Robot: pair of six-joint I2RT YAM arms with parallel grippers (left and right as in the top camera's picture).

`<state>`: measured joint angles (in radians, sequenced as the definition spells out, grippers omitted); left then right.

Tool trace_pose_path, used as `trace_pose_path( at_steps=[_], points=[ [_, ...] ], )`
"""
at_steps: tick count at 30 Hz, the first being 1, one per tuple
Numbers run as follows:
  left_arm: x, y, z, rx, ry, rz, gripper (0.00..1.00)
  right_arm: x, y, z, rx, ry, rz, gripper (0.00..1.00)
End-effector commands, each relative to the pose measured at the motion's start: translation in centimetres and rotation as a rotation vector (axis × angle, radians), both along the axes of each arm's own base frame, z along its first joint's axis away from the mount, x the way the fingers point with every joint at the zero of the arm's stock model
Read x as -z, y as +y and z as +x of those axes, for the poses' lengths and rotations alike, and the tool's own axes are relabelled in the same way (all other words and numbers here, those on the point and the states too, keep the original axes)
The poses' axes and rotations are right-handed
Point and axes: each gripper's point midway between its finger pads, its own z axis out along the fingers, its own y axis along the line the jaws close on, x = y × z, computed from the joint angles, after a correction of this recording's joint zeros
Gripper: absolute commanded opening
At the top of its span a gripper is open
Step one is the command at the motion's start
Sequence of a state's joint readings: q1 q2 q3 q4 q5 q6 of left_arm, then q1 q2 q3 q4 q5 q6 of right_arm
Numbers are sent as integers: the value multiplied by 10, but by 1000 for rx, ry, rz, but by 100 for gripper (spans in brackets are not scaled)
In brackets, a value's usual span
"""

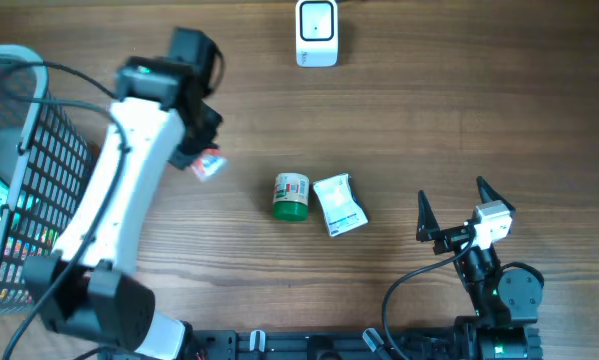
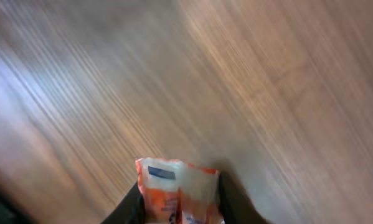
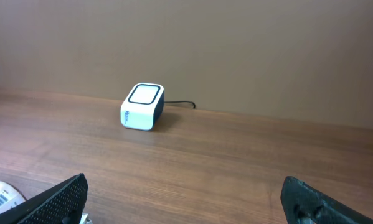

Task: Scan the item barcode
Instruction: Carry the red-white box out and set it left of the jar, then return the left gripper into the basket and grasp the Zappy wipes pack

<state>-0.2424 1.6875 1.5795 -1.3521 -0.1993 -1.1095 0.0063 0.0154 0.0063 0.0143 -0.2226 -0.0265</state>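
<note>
Left gripper (image 2: 181,202): nearly closed, pinching orange-white packet (image 1: 210,166).
Packet: 9 o'clock of green jar (image 1: 291,196); scanner (image 1: 316,33) at its 1 o'clock, well apart.
Right gripper (image 1: 452,198): spread wide, empty.
Risk: the packet is limp and may twist or slip, hiding the barcode.

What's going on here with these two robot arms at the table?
The left gripper is shut on a small orange and white packet, left of the table's centre, not yet at the white scanner by the far edge. The right gripper sits open and empty near the front right. A green-lidded jar and a white sachet lie side by side mid-table, and a wire basket stands at the left.
</note>
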Motion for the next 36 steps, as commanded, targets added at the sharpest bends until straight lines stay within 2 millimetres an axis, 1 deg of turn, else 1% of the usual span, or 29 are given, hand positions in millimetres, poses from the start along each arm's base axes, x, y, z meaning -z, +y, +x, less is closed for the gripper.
trace_pose_path(
  at_steps=[1,3,4,5,6,8,9,10,11,12,13,15,16,17,20,21,23,25,26,28,29,30,32,36],
  points=[
    [63,-31,-16,-22,72,-101,22,-1,-1,0,11,-4,7,100],
    [91,-44,-22,-60,74,-151,28,-1,-1,0,11,-4,7,100],
    [103,-47,-26,-92,73,-164,29,-1,-1,0,11,-4,7,100],
    [109,-47,-28,-114,72,-166,29,-1,-1,0,11,-4,7,100],
    [121,-44,-32,-148,69,-158,30,-1,-1,0,11,-4,7,100],
    [130,-42,-33,-153,56,-152,30,-1,-1,0,11,-4,7,100],
    [133,-40,-34,-154,53,-146,34,-1,-1,0,11,-4,7,99],
    [134,-39,-34,-154,49,-136,46,-1,-1,0,11,-4,7,100],
    [134,-36,-34,-155,46,-123,61,-1,-1,0,11,-4,7,100],
    [134,-35,-33,-155,42,-118,82,-1,-1,0,11,-4,7,100],
    [133,-36,-32,-156,38,-120,100,-1,-1,0,11,-4,7,100],
    [130,-37,-29,-149,28,-123,100,-1,-1,0,11,-4,7,100],
    [124,-38,-24,-127,14,-127,100,-1,-1,0,11,-4,7,100],
    [114,-38,-17,-108,-3,-127,100,-1,-1,0,11,-4,7,100],
    [71,-31,0,-91,-54,-110,100,-1,-1,0,11,-4,7,100],
    [48,-23,7,-86,-82,-87,100,-1,-1,0,11,-4,7,100],
    [-15,-3,23,-43,-158,-26,100,-1,-1,0,11,-4,7,99],
    [-70,18,31,-18,-230,16,100,-1,-1,0,11,-4,7,100],
    [-101,35,32,-36,-276,42,100,-1,-1,0,11,-4,7,100],
    [-141,63,28,-76,-340,77,100,-1,-1,0,11,-4,7,99],
    [-158,81,24,-109,-368,88,100,-1,-1,0,11,-4,7,100],
    [-171,97,17,-152,-385,95,100,-1,-1,0,11,-4,7,100],
    [-184,129,1,-249,-395,112,100,-1,-1,0,11,-4,7,100],
    [-184,162,-12,-367,-394,60,100,-1,-1,0,11,-4,7,100]
  ],
)
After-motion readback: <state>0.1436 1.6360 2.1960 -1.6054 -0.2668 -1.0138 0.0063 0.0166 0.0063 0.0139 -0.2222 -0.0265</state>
